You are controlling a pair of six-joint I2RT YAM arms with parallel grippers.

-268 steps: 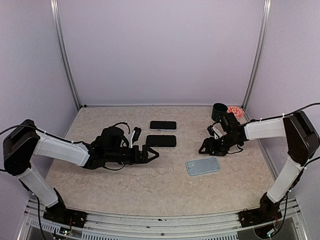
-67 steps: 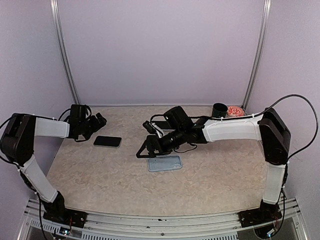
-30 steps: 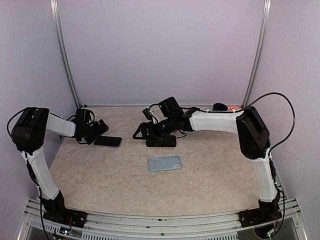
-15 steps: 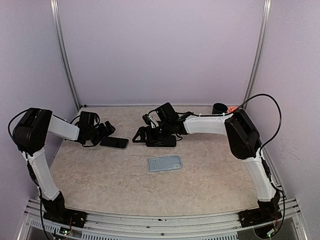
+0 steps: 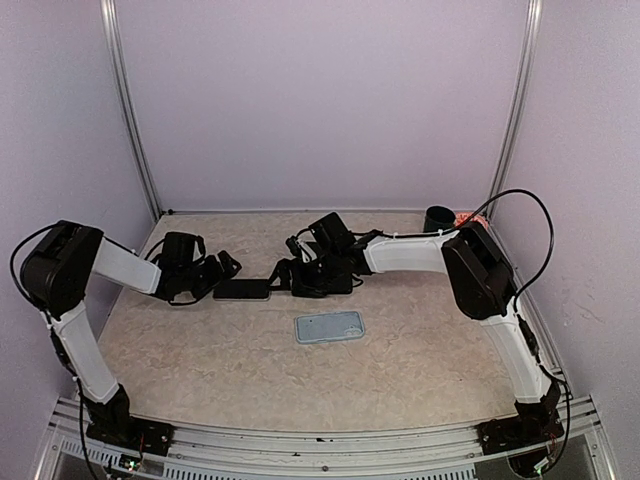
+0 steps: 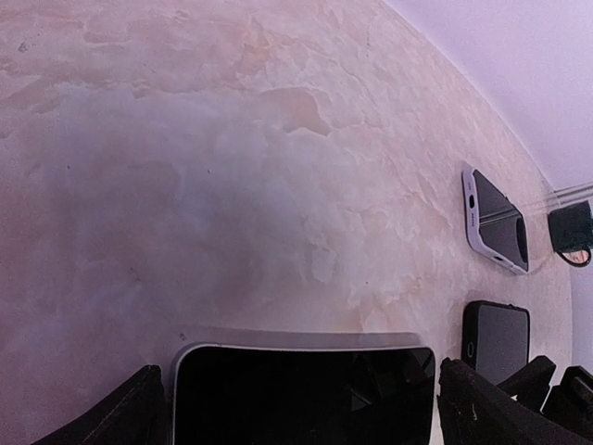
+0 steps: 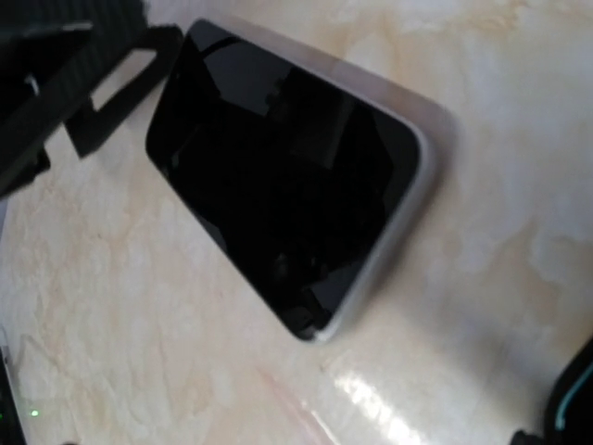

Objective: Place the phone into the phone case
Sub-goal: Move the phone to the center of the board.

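the black slab phone with a silver edge (image 5: 243,289) lies flat, screen up, on the beige marbled bench (image 5: 200,350), left of centre. its long axis runs left to right, parallel to the back wall.

the left hand (image 6: 298,373) is fully released. its fingers (image 6: 130,413) stand spread, one by the phone's left end, the other off behind its back edge. whether they touch it cannot be told.

the right hand (image 5: 284,274) is also released, jaws wide and empty, low over the bench just off the phone's right end.

a second black phone (image 5: 328,284) lies just beyond that hand, partly under the right arm, also with its long axis left to right.

the pale blue-grey rectangular phone case (image 5: 329,326) lies flat nearer the arm bases, apart from both phones. its long axis runs left to right with a slight tilt.
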